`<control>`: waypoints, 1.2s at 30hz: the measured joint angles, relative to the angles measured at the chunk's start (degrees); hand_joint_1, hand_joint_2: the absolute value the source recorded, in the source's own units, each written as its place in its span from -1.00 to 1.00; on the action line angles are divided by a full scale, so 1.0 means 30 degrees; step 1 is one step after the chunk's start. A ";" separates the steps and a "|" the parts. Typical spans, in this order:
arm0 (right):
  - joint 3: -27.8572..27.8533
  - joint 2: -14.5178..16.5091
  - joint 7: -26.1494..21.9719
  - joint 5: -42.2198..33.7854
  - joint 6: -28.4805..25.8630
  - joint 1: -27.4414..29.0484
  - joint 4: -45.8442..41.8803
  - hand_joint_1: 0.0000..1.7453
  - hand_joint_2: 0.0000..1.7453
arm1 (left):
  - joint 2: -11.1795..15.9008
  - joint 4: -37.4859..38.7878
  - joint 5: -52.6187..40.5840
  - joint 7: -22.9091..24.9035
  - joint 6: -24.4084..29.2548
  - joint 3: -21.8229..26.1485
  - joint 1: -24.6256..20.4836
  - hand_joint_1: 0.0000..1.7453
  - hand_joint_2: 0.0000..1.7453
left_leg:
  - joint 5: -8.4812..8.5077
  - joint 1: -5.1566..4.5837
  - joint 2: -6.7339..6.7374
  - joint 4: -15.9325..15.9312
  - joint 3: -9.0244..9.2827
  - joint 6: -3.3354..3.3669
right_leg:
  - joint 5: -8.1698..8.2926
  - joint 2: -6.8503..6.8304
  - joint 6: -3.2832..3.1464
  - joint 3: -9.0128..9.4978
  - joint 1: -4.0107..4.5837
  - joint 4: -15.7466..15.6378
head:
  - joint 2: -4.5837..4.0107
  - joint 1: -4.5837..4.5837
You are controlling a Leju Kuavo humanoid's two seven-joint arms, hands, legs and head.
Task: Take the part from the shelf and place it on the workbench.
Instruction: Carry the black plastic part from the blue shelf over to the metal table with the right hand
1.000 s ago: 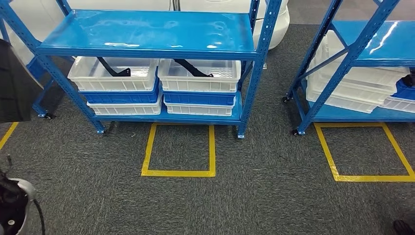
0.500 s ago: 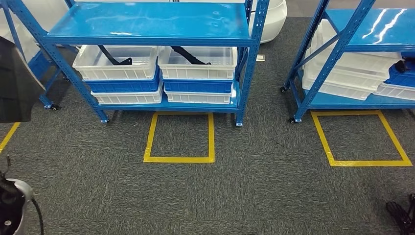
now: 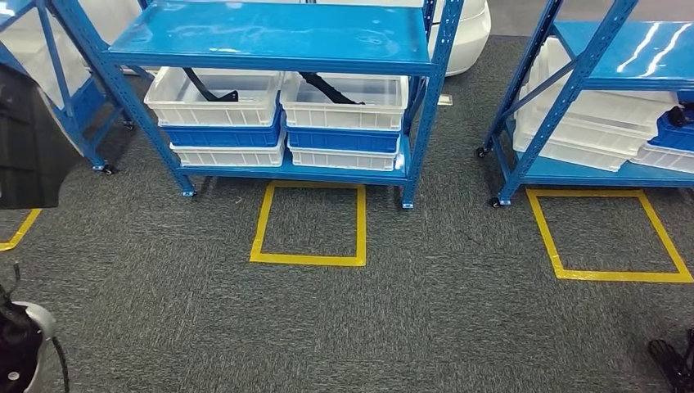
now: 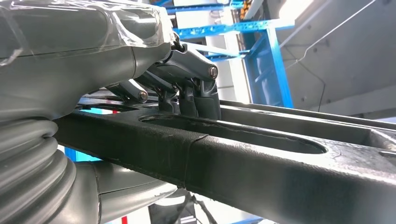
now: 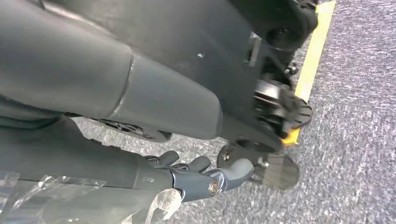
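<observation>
My left hand [image 4: 182, 88] grips a long black part [image 4: 261, 163] with a slot along it; the fingers hook over its upper edge. In the head view the same black part [image 3: 29, 139] is a dark slab at the left edge. Similar black parts [image 3: 209, 86] [image 3: 329, 88] lie in the two top white bins [image 3: 214, 102] of the blue shelf [image 3: 278, 41] ahead. My right hand [image 5: 205, 179] hangs beside my body over the carpet, fingers loosely extended and holding nothing; a black object lies on the floor in the head view's bottom right corner.
A yellow tape square [image 3: 311, 223] marks the carpet in front of the shelf. A second blue shelf [image 3: 622, 49] with white and blue bins stands to the right, with another tape square [image 3: 610, 236] before it. A white rounded object [image 3: 470, 33] sits behind the first shelf.
The whole scene has shifted a little to the right and the shelves sit farther off, so the camera has moved. The black part stays in my left hand.
</observation>
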 joint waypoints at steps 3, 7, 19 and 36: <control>-0.0007 0.0020 0.0055 0.0098 -0.0002 -0.0050 -0.0004 -1.00 -1.00 | 0.0071 0.0000 -0.0051 0.0142 -0.0006 -0.0002 0.0032 1.00 1.00 | 0.0147 0.0064 -0.0290 0.0075 -0.0329 -0.0366 | -0.0059 -0.0336 -0.0227 -0.0051 0.0060 -0.0313 | 0.0000 0.0000; -0.0004 0.0069 0.0044 0.0233 -0.0002 -0.0034 -0.0006 -1.00 -1.00 | 0.0144 0.0015 -0.0182 0.0281 0.0035 -0.0002 0.0035 1.00 1.00 | -0.1760 0.0036 0.0285 0.3545 -0.2017 -0.0574 | 0.0095 -0.1163 -0.0685 -0.0155 0.0062 -0.0449 | 0.0000 -0.0089; 0.0009 0.0120 -0.0166 0.0426 -0.0002 -0.0111 -0.0005 -1.00 -1.00 | 0.0149 0.0044 -0.0638 0.0435 0.0277 -0.0013 0.0093 1.00 1.00 | 0.0264 -0.0319 0.1380 0.0129 -0.0327 0.0252 | 0.0057 -0.3257 -0.0489 -0.0238 0.0515 -0.0224 | 0.0000 -0.0046; 0.0333 0.0157 -0.0286 0.0610 0.0000 -0.0093 -0.0007 -1.00 -1.00 | 0.0142 0.0066 -0.0885 0.0639 0.0303 -0.0107 -0.0219 1.00 1.00 | 0.0834 0.0071 -0.1019 0.0636 -0.1646 -0.0463 | -0.0156 -0.0188 -0.0487 0.0118 -0.0040 -0.0403 | 0.0000 -0.0044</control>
